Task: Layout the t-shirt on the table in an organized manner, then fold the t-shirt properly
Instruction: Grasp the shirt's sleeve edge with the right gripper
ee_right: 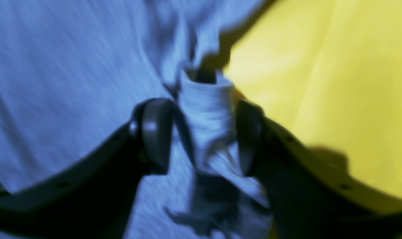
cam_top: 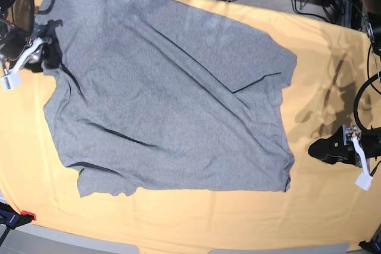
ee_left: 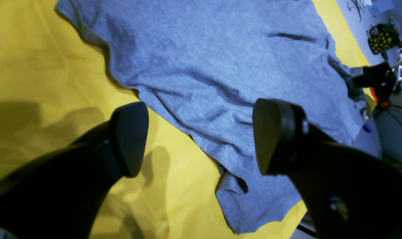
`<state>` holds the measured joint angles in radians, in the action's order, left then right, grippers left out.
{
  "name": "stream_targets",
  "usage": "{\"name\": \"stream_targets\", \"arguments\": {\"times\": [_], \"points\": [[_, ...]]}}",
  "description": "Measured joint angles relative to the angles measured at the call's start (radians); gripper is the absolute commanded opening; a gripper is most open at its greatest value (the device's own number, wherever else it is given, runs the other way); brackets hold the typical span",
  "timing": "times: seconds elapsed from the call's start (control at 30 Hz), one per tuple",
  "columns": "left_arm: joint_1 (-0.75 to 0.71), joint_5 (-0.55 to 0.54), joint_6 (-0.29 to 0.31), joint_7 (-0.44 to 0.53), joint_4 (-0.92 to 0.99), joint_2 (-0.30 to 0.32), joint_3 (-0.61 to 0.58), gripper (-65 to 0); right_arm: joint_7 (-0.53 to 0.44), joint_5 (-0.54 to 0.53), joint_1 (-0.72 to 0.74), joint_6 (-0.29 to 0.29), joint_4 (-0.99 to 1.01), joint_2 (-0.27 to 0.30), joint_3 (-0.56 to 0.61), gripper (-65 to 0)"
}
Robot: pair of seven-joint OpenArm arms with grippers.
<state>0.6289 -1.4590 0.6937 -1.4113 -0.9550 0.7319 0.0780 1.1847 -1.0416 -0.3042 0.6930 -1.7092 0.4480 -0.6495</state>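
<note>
Left wrist view: My left gripper (ee_left: 197, 139) hangs mostly open and empty above the heather-grey cotton t-shirt (ee_left: 221, 76), over its edge on the wide table under a yellow-orange cloth (ee_left: 38, 66).
Right wrist view: My right gripper (ee_right: 201, 136) stands half-closed around a bunched fold of the t-shirt (ee_right: 207, 113); blur hides whether it pinches.
Base view: Only here does the whole t-shirt (cam_top: 166, 99) show, spread but skewed, my right gripper (cam_top: 44, 52) at its far-left edge.
Risk: A loose bite could slip; pulling one-sided would skew it further.
</note>
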Motion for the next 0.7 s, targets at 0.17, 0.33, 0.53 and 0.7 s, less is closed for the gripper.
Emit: {"name": "stream_targets", "arguments": {"times": [0.17, 0.33, 0.53, 0.7], "points": [[0.0, 0.0, 0.0, 0.0, 0.0, 0.0, 0.0, -15.6, -0.003, 0.07, -0.005, 0.0, 0.0, -0.013, 0.035, -54.2], [0.0, 0.0, 0.0, 0.0, 0.0, 0.0, 0.0, -15.6, -0.003, 0.066, -0.004, 0.0, 0.0, -0.013, 0.045, -54.2], [0.0, 0.0, 0.0, 0.0, 0.0, 0.0, 0.0, -15.6, -0.004, 0.066, -0.004, 0.0, 0.0, -0.013, 0.045, -65.0], [0.0, 0.0, 0.0, 0.0, 0.0, 0.0, 0.0, -15.6, -0.071, 0.137, -0.004, 0.0, 0.0, -0.013, 0.031, -65.0]]}}
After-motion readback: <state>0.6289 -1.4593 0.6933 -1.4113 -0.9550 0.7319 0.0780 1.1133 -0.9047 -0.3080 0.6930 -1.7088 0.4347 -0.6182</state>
